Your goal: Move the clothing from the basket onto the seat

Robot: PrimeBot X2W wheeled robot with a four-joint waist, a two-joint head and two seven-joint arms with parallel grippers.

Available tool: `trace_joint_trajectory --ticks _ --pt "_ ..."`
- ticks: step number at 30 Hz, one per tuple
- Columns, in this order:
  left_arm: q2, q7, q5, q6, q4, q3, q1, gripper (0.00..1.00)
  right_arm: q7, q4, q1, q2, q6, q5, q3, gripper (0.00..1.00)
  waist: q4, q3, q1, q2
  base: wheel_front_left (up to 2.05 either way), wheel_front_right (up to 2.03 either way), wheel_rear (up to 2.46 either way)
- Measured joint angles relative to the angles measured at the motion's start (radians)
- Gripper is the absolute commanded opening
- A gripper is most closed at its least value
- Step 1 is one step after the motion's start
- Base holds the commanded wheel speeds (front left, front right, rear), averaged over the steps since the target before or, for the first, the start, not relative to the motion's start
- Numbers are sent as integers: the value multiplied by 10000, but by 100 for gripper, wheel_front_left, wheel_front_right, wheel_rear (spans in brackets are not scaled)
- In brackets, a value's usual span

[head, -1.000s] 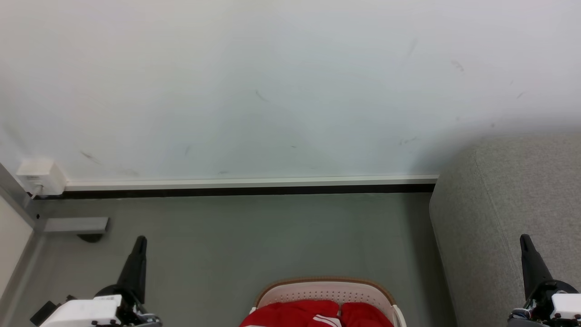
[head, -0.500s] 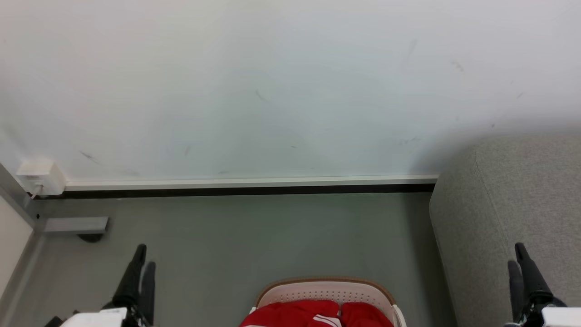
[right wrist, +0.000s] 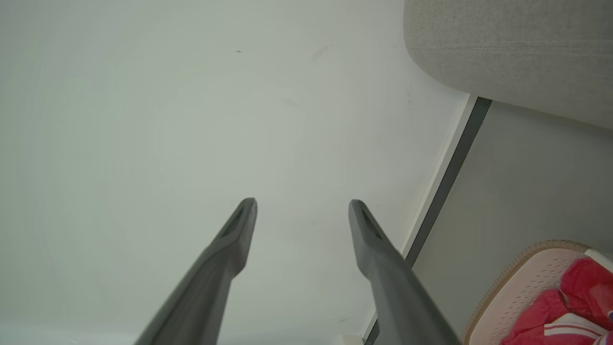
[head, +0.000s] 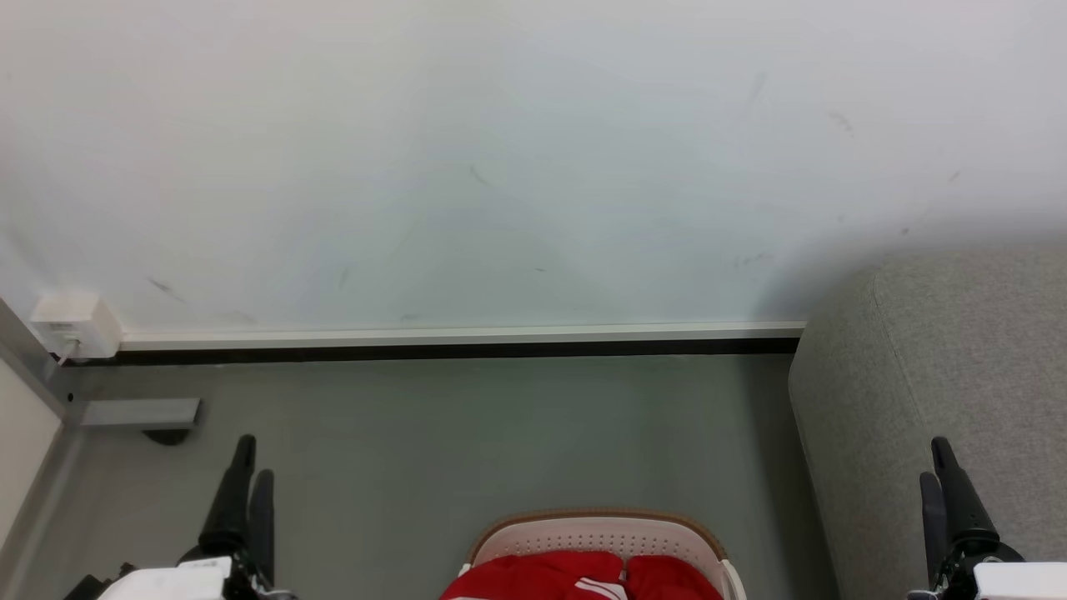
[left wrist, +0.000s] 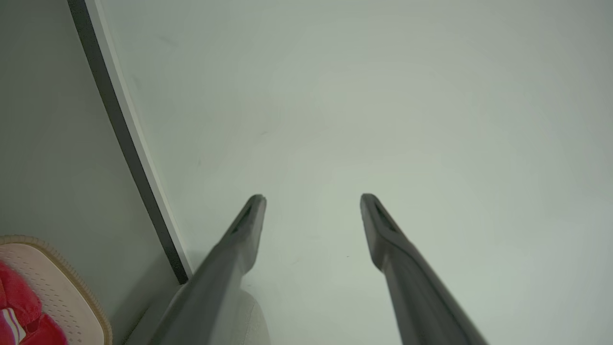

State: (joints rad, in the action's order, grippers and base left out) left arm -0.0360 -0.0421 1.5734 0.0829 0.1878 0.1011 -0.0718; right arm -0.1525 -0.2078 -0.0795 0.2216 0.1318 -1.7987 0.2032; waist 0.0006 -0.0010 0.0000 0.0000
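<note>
Head view: the left gripper point(head: 254, 458) was seen at 7 o'clock and the right gripper point(head: 934, 460) at 5 o'clock. Each was noted with its two fingers parted and nothing between them. The basket point(head: 596, 517) was recorded at 6 o'clock on the grey floor point(head: 500, 433), with the red clothing point(head: 542, 577) lying inside it. The seat point(head: 942, 350) was recorded at 4 o'clock.

Left wrist view: the fingers were seen spread wide against the pale wall point(left wrist: 383, 96). Basket and clothing were noted at 8 o'clock.

Right wrist view: the fingers were seen spread wide and empty. The seat was noted at 1 o'clock, basket and clothing at 4 o'clock.
</note>
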Motion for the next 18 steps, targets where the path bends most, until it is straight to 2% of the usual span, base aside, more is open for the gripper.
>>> trace_joint_trajectory --ticks 9,18 --pt "0 364 -1848 59 -263 44 0 100 -159 307 -5 -217 0 1511 -295 100 -1 -6 0 0 0 0 0" --pt "-6 706 -3812 102 -596 36 0 100 -259 591 -7 -339 0 4454 -297 100 10 -39 0 0 0 0 0"
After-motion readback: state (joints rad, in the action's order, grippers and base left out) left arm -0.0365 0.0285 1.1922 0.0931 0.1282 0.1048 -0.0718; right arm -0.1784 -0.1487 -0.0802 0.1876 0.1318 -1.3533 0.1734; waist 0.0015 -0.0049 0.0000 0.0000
